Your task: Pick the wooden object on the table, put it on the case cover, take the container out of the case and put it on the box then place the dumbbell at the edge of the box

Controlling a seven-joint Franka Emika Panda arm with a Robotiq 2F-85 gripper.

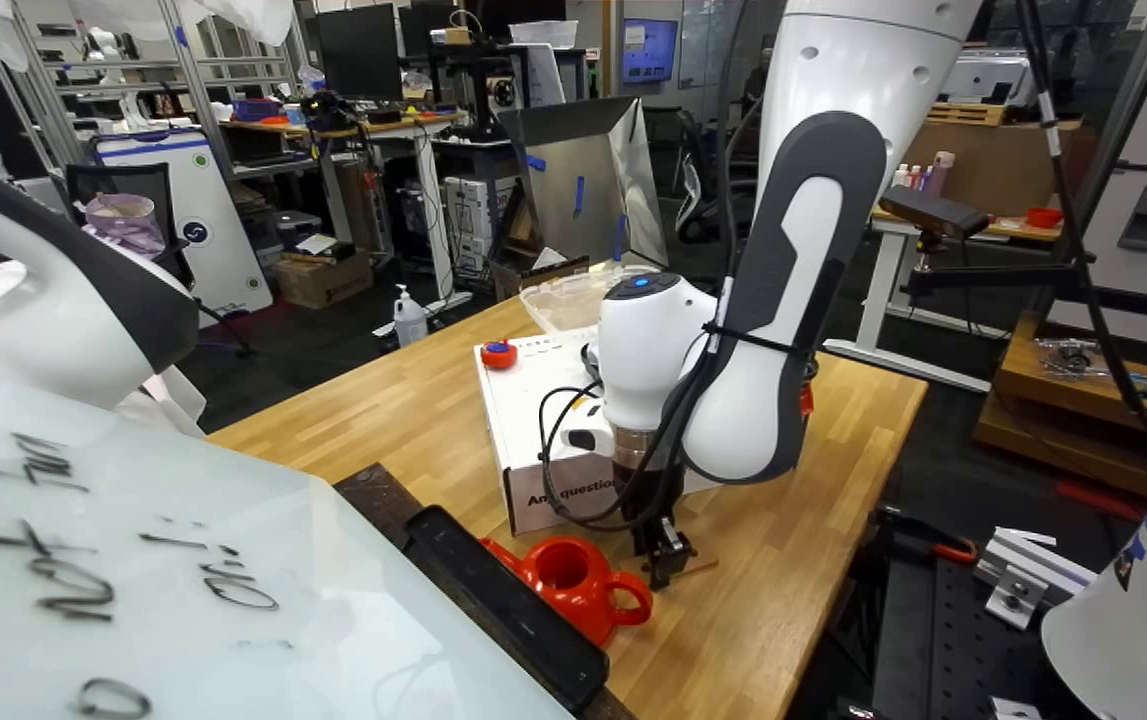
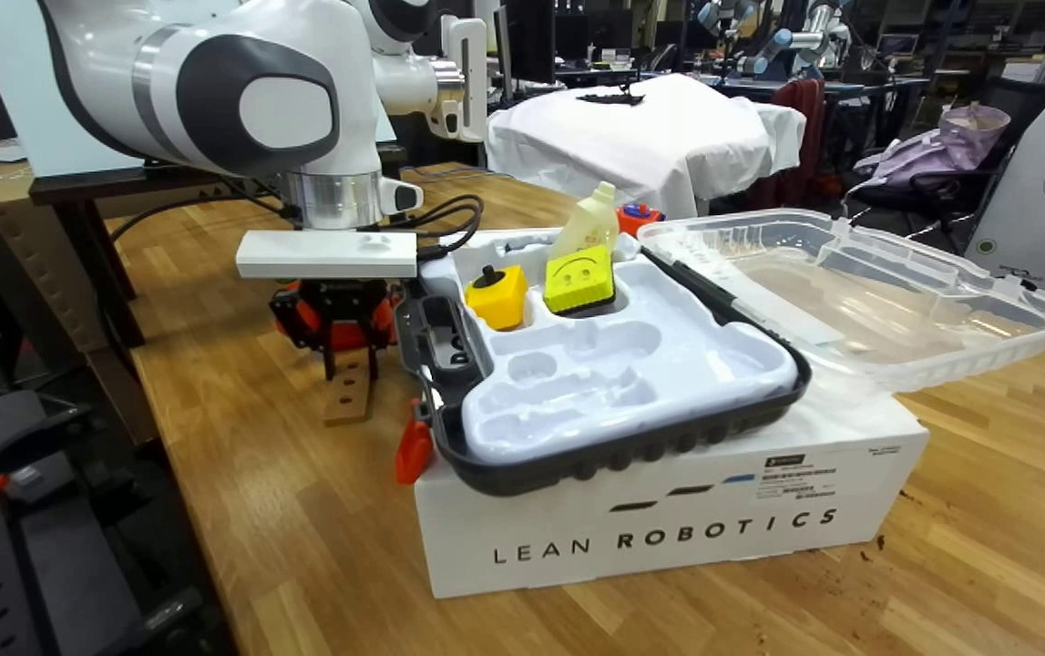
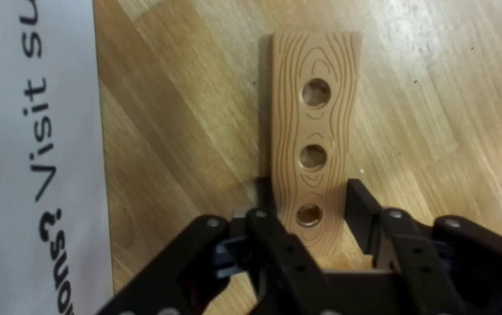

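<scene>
Fingers (image 3: 361, 214) of the gripper (image 2: 351, 369) stand about as far apart as the wooden block (image 3: 314, 127) is wide, one on each side. They look right up against it, but I can't make out if they squeeze it. The block looks flat on the table (image 2: 303, 510) and sticks out past the fingers. Beside the fingers, the white box (image 2: 568, 517) holds up the open case (image 2: 522, 474), with the yellow tub (image 2: 499, 301) inside. The clear case cover (image 2: 882, 296) lies past the case, farther from the fingers.
</scene>
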